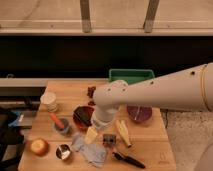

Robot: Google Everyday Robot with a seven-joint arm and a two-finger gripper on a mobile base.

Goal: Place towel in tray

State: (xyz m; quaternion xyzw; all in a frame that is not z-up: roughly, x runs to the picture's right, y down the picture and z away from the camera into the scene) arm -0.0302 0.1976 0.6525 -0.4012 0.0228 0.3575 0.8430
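The towel is a crumpled grey-blue cloth lying on the wooden table near the front edge. The green tray stands at the table's back edge, right of centre. My gripper hangs from the big white arm that reaches in from the right. It sits above the towel's upper right edge, with its cream-coloured tip pointing down. I cannot tell whether it touches the cloth.
A red-brown bowl is just left of the gripper. A purple bowl, a pale husk-like item, a small dark object and a black-handled tool lie to the right. A white cup, a grey bowl with an orange piece, an orange fruit and a metal cup are on the left.
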